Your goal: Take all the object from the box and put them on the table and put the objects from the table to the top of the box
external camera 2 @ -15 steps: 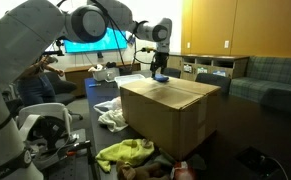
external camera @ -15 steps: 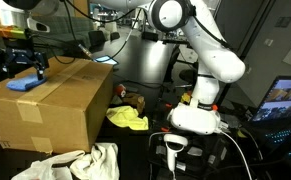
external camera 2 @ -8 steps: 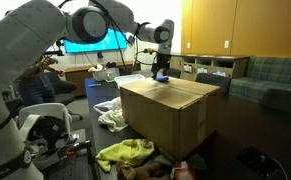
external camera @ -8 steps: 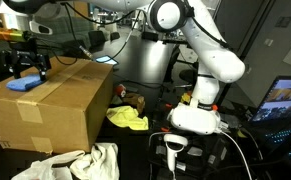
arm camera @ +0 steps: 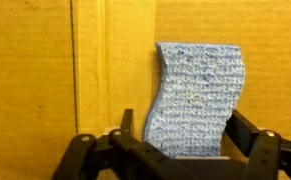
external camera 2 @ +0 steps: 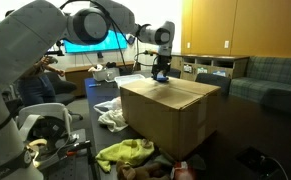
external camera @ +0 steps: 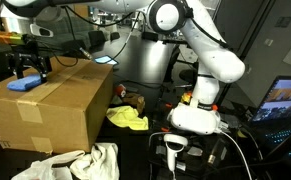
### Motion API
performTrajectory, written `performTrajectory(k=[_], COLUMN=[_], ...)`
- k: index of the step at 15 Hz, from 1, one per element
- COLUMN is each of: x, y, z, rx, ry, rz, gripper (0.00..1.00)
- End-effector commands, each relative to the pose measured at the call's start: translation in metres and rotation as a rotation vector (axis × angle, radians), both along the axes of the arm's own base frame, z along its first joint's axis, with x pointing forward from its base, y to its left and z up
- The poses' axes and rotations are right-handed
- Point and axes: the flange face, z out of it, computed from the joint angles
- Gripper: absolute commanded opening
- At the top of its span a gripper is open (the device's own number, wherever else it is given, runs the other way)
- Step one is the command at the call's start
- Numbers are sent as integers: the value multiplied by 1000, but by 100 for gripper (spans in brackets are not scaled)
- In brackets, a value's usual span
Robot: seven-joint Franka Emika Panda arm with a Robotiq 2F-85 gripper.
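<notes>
Both exterior views were dim and murky, with a screen (external camera: 288, 98) glowing blue at the edge. Wrist view: the box (arm camera: 35, 70) was warmly lit, bright, slightly soft.

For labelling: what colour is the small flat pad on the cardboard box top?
Speckled light blue; the flat wavy-edged pad shows best in the wrist view.

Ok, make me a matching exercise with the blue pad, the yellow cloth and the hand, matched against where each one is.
Things:
1. blue pad
2. yellow cloth
3. hand

Places:
A. on the table, beside the brown toy
B. open, just above the pad
C. lying flat on top of the box

Pairs: 1-C, 2-A, 3-B
</notes>
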Motion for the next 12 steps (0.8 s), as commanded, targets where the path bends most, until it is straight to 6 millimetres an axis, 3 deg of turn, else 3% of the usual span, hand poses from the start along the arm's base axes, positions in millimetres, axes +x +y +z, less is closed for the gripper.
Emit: performTrajectory(k=[1,4,8,12], x=[3,0,-11,-30], y=[-1,-1,3,5], z=[9,17,27,24], rx=[-3,0,15,36], ry=[-6,-9,-3,24], rz=[-19,-3,81,200], gripper=[62,43,38,38])
